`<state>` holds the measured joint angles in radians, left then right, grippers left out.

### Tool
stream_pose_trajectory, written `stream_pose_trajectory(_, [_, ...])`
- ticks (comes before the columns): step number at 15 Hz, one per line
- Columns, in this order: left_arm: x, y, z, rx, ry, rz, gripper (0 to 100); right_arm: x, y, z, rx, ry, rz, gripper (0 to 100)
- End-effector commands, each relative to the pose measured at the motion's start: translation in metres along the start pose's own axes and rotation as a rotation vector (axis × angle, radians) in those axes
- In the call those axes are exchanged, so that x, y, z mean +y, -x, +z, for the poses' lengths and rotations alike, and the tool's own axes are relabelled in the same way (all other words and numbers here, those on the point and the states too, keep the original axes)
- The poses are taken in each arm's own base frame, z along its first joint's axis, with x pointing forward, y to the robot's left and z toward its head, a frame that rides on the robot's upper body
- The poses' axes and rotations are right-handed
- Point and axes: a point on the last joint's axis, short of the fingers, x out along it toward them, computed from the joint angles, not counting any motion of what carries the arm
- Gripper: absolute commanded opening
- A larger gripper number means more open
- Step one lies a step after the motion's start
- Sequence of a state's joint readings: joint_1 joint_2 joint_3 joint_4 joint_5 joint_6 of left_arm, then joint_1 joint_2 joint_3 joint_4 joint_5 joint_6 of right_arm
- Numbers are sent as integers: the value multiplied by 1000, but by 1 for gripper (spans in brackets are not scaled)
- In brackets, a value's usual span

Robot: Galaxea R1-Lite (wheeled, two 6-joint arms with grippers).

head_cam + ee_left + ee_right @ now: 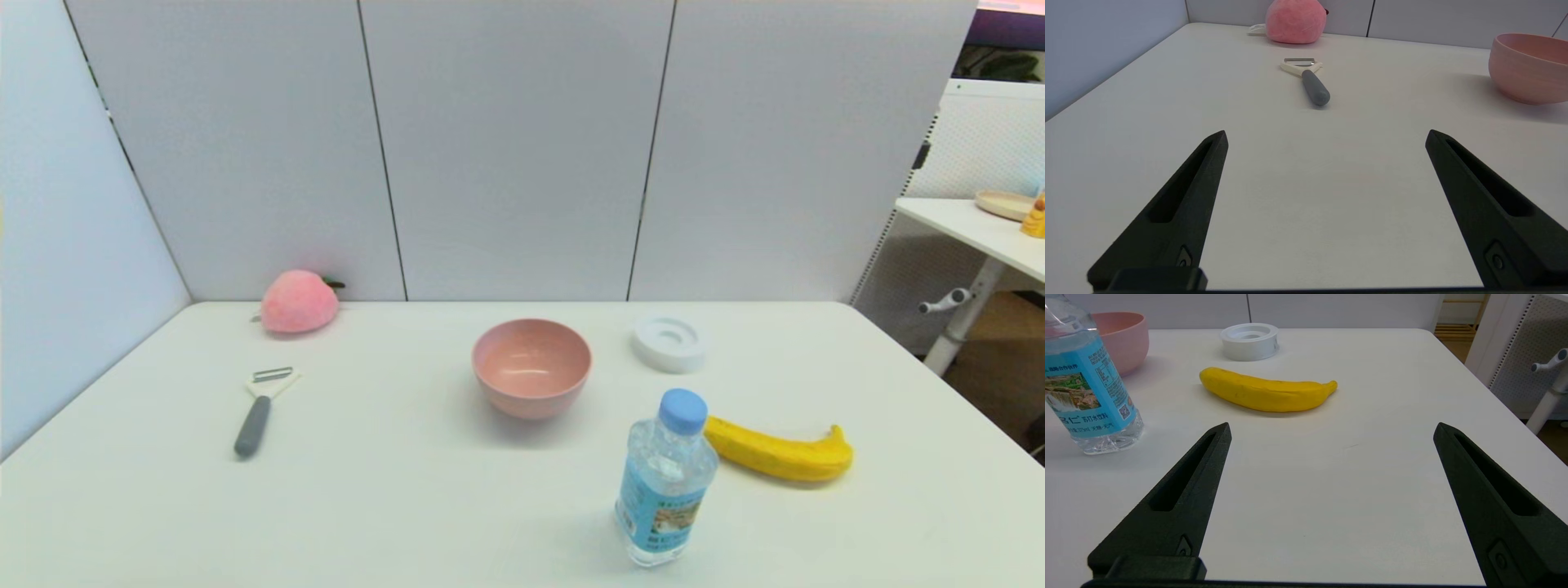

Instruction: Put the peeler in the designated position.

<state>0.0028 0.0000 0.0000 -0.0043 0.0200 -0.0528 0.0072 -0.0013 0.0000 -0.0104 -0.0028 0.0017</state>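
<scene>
Peeler [263, 408] lying untouched on tabletop [392, 490], left side, near plush peach [299, 301]. You are holding left end effector [1327, 136] wide open, empty, facing its handle. Right end effector [1331, 430] idling open, empty, near banana [1265, 392]. Grasp, placement all remaining.

One peeler [263, 406], one pink bowl [531, 367], one plush peach [299, 301], one banana [780, 452], one water bottle [665, 490], one white ring [669, 343].
</scene>
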Motion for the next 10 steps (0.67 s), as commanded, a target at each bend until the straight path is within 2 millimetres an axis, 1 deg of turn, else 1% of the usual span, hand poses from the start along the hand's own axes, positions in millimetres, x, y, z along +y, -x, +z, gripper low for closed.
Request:
stream_pose_trajectory(1, [0, 0, 0, 3, 1, 0, 100, 0, 0, 0, 1, 0, 2, 100])
stream_pose_trajectory(3, [0, -1, 0, 16, 1, 3, 100, 0, 0, 0, 1, 0, 0, 100])
stream_pose_trajectory(6, [0, -11, 2, 154, -5, 13, 100, 0, 0, 0, 1, 0, 0, 100])
stream_pose_trajectory(7, [-1, -16, 7, 194, -2, 9, 100, 0, 0, 0, 1, 0, 0, 100])
stream_pose_trajectory(10, [-4, -33, 60, 211, 3, 5, 100, 0, 0, 0, 1, 0, 2, 100])
